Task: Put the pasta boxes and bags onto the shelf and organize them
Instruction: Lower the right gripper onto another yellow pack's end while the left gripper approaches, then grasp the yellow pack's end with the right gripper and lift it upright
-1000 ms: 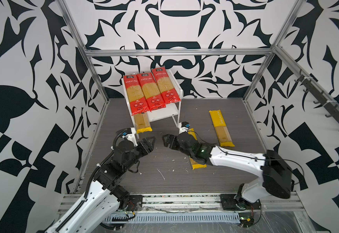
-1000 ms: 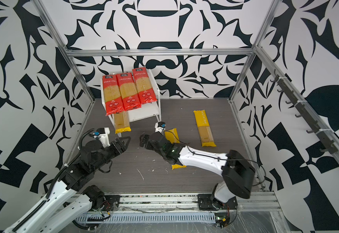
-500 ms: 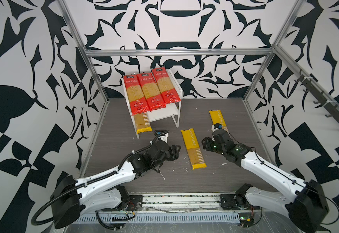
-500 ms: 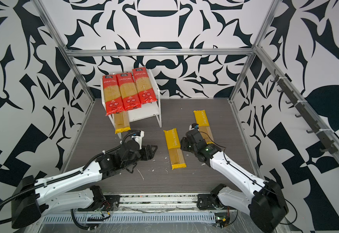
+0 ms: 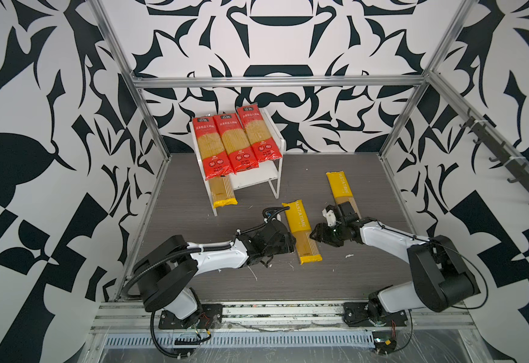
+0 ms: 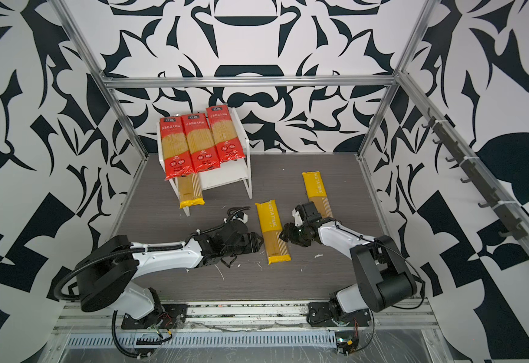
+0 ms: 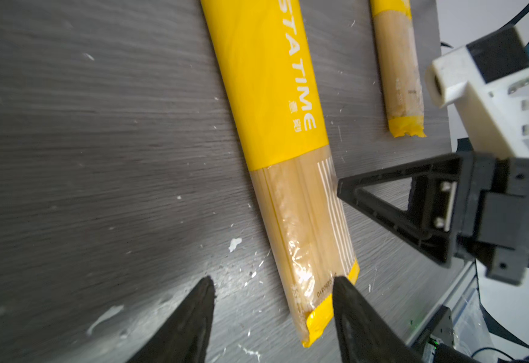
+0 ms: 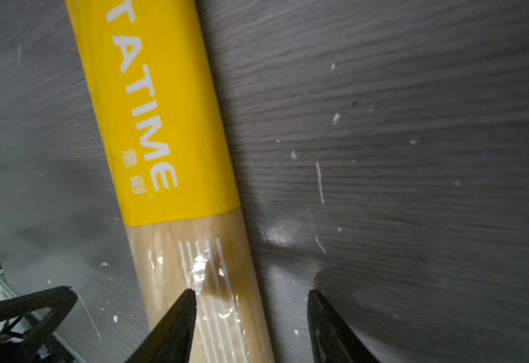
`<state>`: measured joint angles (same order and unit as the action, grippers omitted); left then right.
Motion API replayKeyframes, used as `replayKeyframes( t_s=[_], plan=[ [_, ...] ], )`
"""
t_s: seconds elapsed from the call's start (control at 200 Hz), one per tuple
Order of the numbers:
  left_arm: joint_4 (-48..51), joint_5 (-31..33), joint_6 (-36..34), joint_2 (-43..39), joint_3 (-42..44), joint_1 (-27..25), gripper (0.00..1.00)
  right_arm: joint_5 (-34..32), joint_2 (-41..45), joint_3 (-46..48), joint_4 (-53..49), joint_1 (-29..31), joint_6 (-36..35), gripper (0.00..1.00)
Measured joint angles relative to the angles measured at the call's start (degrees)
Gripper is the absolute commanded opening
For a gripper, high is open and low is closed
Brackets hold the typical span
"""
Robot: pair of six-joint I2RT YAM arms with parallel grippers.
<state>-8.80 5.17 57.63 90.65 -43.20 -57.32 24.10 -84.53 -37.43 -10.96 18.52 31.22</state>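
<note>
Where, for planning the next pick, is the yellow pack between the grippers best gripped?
Grip the yellow pack across its narrow width near mid-length, coming down from above: it lies flat on the table, long and slim, so only that span suits the jaws.

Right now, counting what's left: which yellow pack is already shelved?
The yellow pack on the shelf's lower board, under the red packs; the other two lie on the table.

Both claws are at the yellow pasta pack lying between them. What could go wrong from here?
1. The left gripper and right gripper, both open, sit close on either side of the middle yellow pack; they could bump.
2. Grabbed near its end, the long pack may droop or slip.
3. The red packs overhang the shelf and could get knocked.
</note>
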Motion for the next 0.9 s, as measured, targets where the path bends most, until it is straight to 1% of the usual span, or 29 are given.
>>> replayKeyframes(
  t_s=[0.145,0.28,0.445,0.49,0.6,0.68,0.755,0.82,0.9],
  plan=[
    [-5.07,-4.44,2.82,4.33,0.15,2.49,0.54,7.28,-3.15,1.44,8.96,-0.37,1.62,0.49],
    [-9.75,-7.93,4.72,7.19,0.63,4.22,0.43,12.31,-3.72,4.42,15.58,-0.48,4.07,0.47],
    [-14.34,-11.76,6.27,10.43,1.49,5.66,0.32,17.97,-6.93,7.13,25.07,-0.44,8.33,0.35],
    [-15.28,-12.74,6.36,11.08,1.44,5.97,0.29,18.78,-7.78,8.07,28.22,-0.48,9.99,0.33],
    [-16.87,-14.75,6.67,11.80,1.44,6.54,0.22,19.89,-9.49,10.91,37.07,-0.61,15.12,0.22],
    [-17.62,-15.58,6.88,11.85,1.44,6.93,0.22,20.63,-9.81,13.16,43.56,-0.76,18.40,0.12],
    [-18.10,-15.69,6.86,11.78,1.44,7.21,0.24,20.70,-9.64,14.34,47.01,-0.76,20.11,0.04],
    [-18.38,-15.91,6.73,11.50,1.51,7.50,0.28,20.35,-9.05,14.84,48.37,-0.74,21.44,0.00],
    [-18.56,-16.50,6.58,10.58,2.12,7.61,0.37,20.15,-7.34,15.58,48.41,-0.57,22.51,0.00]
  ],
)
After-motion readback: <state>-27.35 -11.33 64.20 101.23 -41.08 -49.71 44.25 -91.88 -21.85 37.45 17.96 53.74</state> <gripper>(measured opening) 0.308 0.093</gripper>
